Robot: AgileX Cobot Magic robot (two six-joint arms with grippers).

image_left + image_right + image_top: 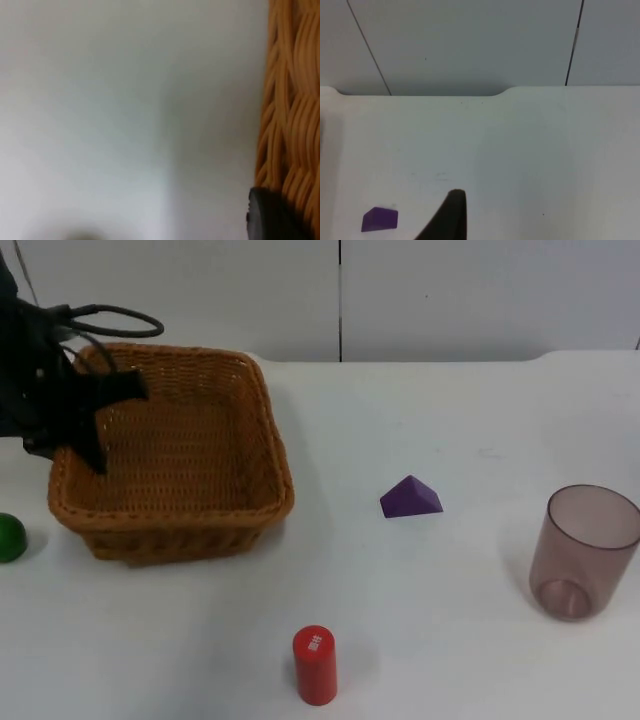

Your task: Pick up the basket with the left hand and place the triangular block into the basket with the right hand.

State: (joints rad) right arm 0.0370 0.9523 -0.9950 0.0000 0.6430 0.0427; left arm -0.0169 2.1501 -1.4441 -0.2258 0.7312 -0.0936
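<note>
We see the left claw (100, 425) straddling the basket (190, 455) at its left rim, one finger inside and one outside; whether it grips yet we cannot tell. The triangular block (411, 498) lies on the tabletop (450, 640) right of the basket, nearer the waiting right arm, whose fingertip (451, 215) points just beside it.

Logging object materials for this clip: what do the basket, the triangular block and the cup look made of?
Basket: woven wicker or rattan, tan, matte; the strands show in the left wrist view.
Triangular block: solid purple, smooth matte faces; probably painted wood or plastic.
Cup: translucent smoky-pink plastic, glossy; its base shows through the wall.
</note>
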